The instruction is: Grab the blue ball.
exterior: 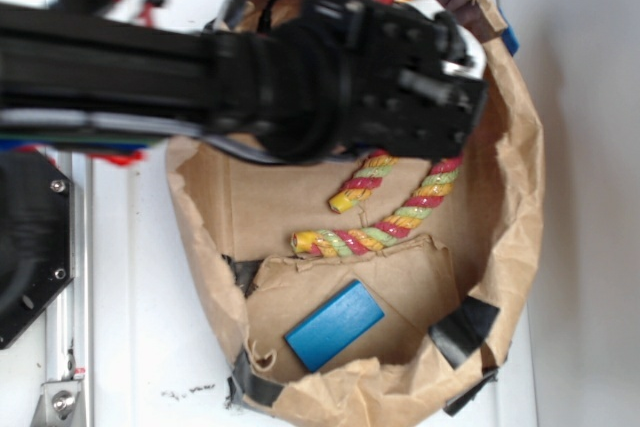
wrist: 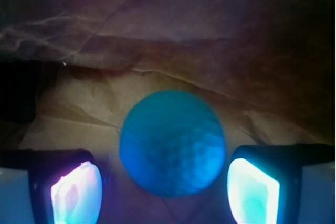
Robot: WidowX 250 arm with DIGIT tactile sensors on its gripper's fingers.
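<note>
The left finger pad [wrist: 73,195] of the claw [wrist: 170,190] fills the lower left corner of the wrist view, glowing under the camera light. Just inboard of it sits the blue ball [wrist: 172,142], centred in the gap, with the right finger pad [wrist: 252,190] beyond. The jaws stand wide, one on each side of the ball; a narrow dark gap shows between each pad and the ball, so nothing is gripped. Crumpled brown paper [wrist: 173,40] rises ahead of the claw.

In the exterior view the arm [exterior: 300,72] covers the ball. The paper bag [exterior: 520,207] encloses the work area; the striped rope [exterior: 390,212] and the blue block [exterior: 335,325] lie in it, clear of the claw.

Handling, as judged: the dimpled sphere is probably light and rigid, and liable to roll or squirt out. Close on its widest diameter, pads opposed and level.
</note>
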